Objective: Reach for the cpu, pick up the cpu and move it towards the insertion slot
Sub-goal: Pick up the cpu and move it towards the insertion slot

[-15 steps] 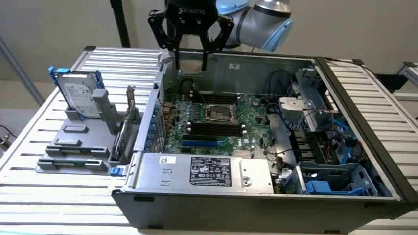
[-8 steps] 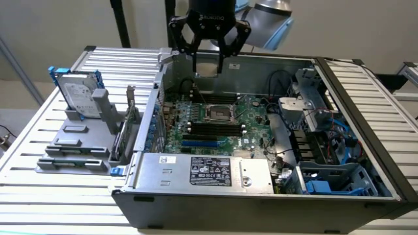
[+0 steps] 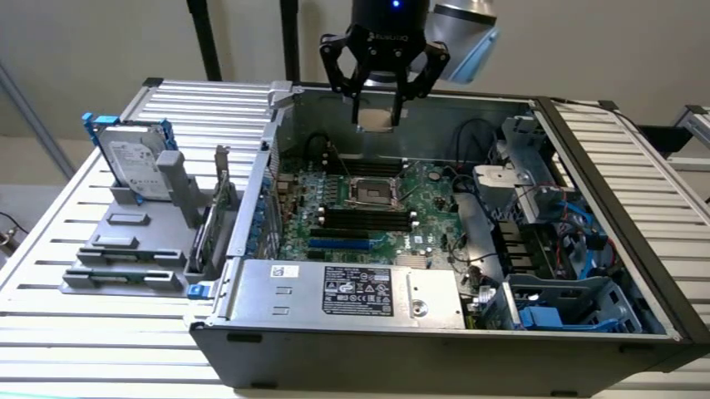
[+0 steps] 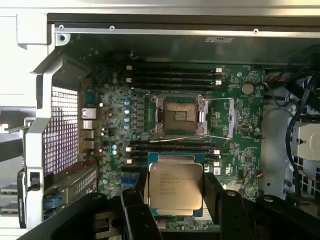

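Note:
My gripper (image 3: 378,119) hangs high over the open computer case, shut on the cpu (image 3: 378,118), a small flat square chip seen with its flat face showing between the black fingers (image 3: 357,104). In the wrist view the cpu (image 4: 176,186) shows its silvery top with printed text, held between the two dark fingers (image 4: 211,192). The insertion slot (image 4: 180,116), a square socket with a silver frame and dark centre on the green board, lies below and a little ahead of the chip. In the exterior view the insertion slot (image 3: 375,191) sits well below the gripper.
Long black memory slots (image 4: 172,75) flank the socket on both sides. A silver hard drive with blue rails (image 3: 139,162) stands in a grey holder at the exterior view's left. A power supply (image 3: 344,291) and blue drive cage (image 3: 560,307) fill the case's near side.

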You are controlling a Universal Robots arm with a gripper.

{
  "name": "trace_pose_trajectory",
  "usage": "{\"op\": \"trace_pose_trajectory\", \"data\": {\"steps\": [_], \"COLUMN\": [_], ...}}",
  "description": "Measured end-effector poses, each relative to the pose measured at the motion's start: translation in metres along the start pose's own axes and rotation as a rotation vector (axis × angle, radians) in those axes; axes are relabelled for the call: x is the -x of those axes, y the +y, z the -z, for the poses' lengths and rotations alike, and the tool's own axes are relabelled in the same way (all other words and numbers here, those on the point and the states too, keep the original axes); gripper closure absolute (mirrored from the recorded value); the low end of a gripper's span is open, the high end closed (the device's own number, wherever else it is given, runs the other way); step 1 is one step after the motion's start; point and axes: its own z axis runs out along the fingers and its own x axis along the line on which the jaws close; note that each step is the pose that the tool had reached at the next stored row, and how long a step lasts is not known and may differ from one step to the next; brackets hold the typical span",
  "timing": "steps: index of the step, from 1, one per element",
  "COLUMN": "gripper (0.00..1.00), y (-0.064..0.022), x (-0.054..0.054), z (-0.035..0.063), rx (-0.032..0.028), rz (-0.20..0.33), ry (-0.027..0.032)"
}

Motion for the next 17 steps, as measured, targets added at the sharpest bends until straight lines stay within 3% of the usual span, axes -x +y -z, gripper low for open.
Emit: {"op": "trace_pose_trajectory", "data": {"steps": [8,17], "gripper": [0.46,0.46], "y": [0.0263,0.0456], "x": [0.011,0.015], "z": [-0.0155,-0.0313], "rx": [0.0,-0.0039], "rz": [0.0,0.0], "ry": [-0.0001,0.0]}}
